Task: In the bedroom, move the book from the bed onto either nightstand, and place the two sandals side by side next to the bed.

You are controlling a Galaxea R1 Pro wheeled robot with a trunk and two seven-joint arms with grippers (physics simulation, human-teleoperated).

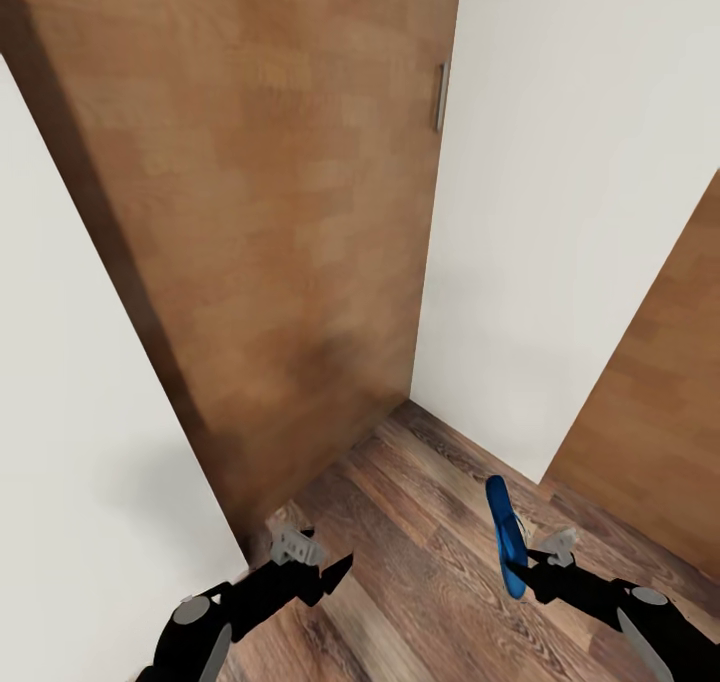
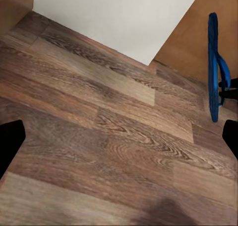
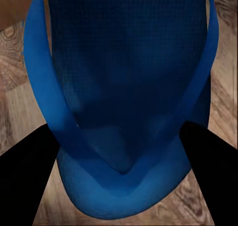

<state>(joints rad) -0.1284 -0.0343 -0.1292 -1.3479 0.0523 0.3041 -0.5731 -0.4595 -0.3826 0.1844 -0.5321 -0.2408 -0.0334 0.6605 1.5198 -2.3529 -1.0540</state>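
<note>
Item 1, right tool (image 1: 530, 565): black, at the lower right of the head view, closed on one blue sandal (image 1: 506, 534). The sandal stands on edge, its long axis pointing up and away from the robot, raised above the wood-plank floor (image 1: 420, 522). In the right wrist view the sandal (image 3: 124, 87) sits close before the camera, sole and strap both visible, with the two dark fingers (image 3: 29, 171) against its lower sides.

Item 2, left tool (image 1: 335, 570): black, at the lower left of the head view, carrying nothing. In the left wrist view its two finger tips (image 2: 10, 141) stand at opposite edges of the picture, wide apart, with bare floor (image 2: 109, 131) between them. The same view shows the held sandal (image 2: 214, 67) edge-on off to one side, upright, clear of the floor.

Item 3, surroundings: a tall wooden door (image 1: 260, 192) in warm brown straight ahead, with a slim metal handle (image 1: 440, 97) near its far edge. White wall (image 1: 570, 192) to the right of the door; another white wall (image 1: 80, 442) close on the left. A second brown wooden panel (image 1: 660, 432) at the far right. Floor boards dark brown, running diagonally toward the corner where door and wall meet
</note>
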